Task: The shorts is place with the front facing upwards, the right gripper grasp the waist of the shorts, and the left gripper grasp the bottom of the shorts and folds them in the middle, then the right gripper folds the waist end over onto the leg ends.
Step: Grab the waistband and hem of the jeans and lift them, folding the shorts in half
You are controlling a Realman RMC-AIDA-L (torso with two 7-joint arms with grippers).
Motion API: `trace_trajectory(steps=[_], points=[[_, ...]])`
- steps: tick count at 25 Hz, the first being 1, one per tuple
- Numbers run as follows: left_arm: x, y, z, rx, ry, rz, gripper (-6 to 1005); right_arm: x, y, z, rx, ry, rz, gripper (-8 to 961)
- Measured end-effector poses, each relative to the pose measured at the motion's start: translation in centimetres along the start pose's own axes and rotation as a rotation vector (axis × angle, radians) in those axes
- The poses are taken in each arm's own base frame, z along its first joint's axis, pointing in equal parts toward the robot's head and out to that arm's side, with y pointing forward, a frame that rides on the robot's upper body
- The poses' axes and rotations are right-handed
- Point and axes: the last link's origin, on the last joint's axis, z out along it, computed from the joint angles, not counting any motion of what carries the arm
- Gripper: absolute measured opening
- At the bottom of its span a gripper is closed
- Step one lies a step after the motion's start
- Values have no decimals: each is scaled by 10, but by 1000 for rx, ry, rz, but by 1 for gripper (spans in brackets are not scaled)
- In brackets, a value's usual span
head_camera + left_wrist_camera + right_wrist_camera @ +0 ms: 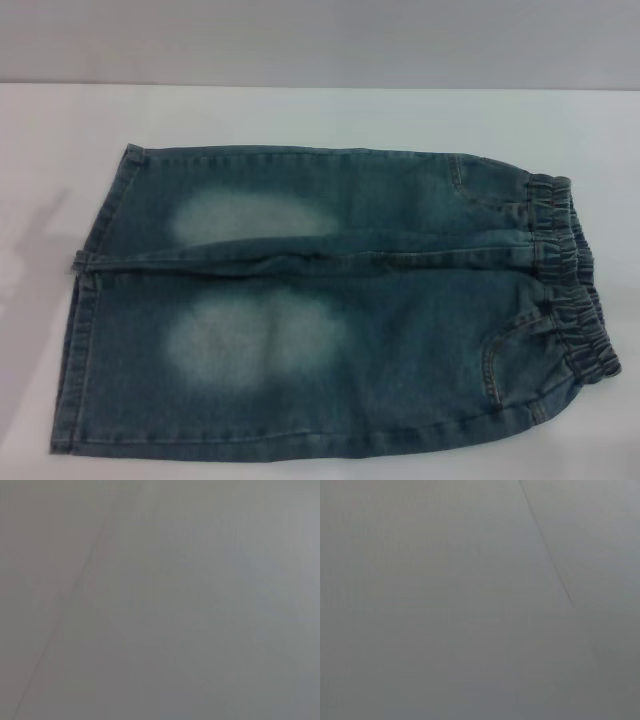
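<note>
The shorts (330,310) lie flat on the white table (320,115), waist (570,280) at 3 o'clock, leg ends (85,300) at 9. Neither gripper is visible, so I cannot tell the state of their jaws.

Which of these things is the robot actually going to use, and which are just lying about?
For the job:
- denim shorts, spread flat
- elastic waist, on the robot's right
- leg ends, on its left

Just there:
- white table

Neither gripper is in view.

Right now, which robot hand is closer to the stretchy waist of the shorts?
Cannot tell: neither gripper shows in any view. The waist of the shorts lies toward the robot's right side, the leg ends toward its left.
</note>
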Motion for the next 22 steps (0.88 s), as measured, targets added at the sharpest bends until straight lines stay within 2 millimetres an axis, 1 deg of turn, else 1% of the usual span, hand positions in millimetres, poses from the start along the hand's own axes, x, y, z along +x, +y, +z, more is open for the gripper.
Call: trace_trajectory(steps=[16, 19, 22], points=[[-1, 1, 2, -21, -13, -25, 612, 1, 2, 5, -10, -8, 0, 786], [-2, 0, 7, -35, -22, -100, 611, 1, 3, 7, -13, -12, 2, 786], [-6, -2, 18, -79, -72, -185, 610, 1, 5, 10, -17, -17, 6, 786]])
